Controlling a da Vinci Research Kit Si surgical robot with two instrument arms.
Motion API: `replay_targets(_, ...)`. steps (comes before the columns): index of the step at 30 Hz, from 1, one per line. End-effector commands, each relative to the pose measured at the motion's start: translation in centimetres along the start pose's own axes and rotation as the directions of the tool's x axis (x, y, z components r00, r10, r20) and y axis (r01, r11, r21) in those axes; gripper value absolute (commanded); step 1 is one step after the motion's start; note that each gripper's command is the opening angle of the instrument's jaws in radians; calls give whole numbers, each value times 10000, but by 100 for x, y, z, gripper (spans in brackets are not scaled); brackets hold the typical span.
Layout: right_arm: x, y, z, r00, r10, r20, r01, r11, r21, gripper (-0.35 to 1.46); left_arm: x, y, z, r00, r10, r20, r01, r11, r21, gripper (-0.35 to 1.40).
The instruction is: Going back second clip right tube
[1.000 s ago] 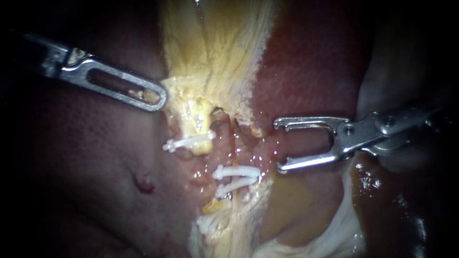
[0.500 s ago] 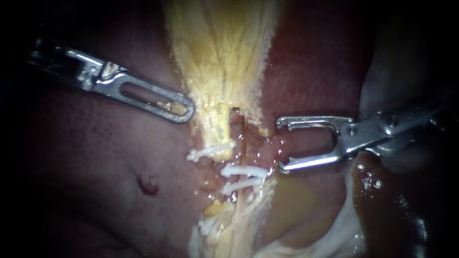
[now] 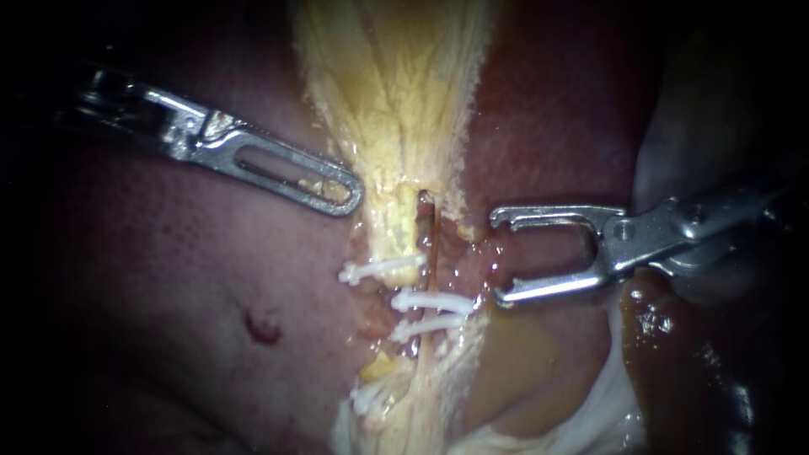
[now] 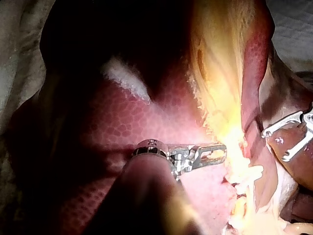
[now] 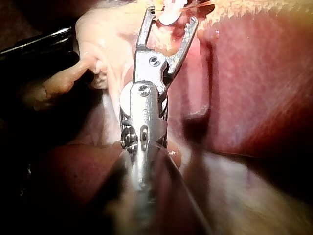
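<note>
Crossing the right tube (image 3: 432,253), two white clips (image 3: 430,301) lie near the right instrument (image 3: 499,257), spread empty.

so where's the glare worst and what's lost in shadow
Left wrist view: glare is worst, washing out the yellow tissue ahead of the left instrument; the liver beyond sinks into shadow. Endoscope view: centre lit, edges dark, wet highlights below the right instrument. Right wrist view: mild glare on its metal, dark beside it.

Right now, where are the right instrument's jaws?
Endoscope view, right of centre: the right instrument, jaws open, sits just right of the paired white clips.
</note>
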Motion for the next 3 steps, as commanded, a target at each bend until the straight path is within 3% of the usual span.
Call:
replay_targets(1, 0, 0, 0, 10000, 0, 2, 0, 10000, 0, 50, 0, 0, 0, 10000, 1, -1, -1, 10000, -3, -35)
replay_targets(3, 0, 0, 0, 10000, 1, -1, -1, 10000, 29, 50, 0, 0, 0, 10000, 1, -1, -1, 10000, -3, -35)
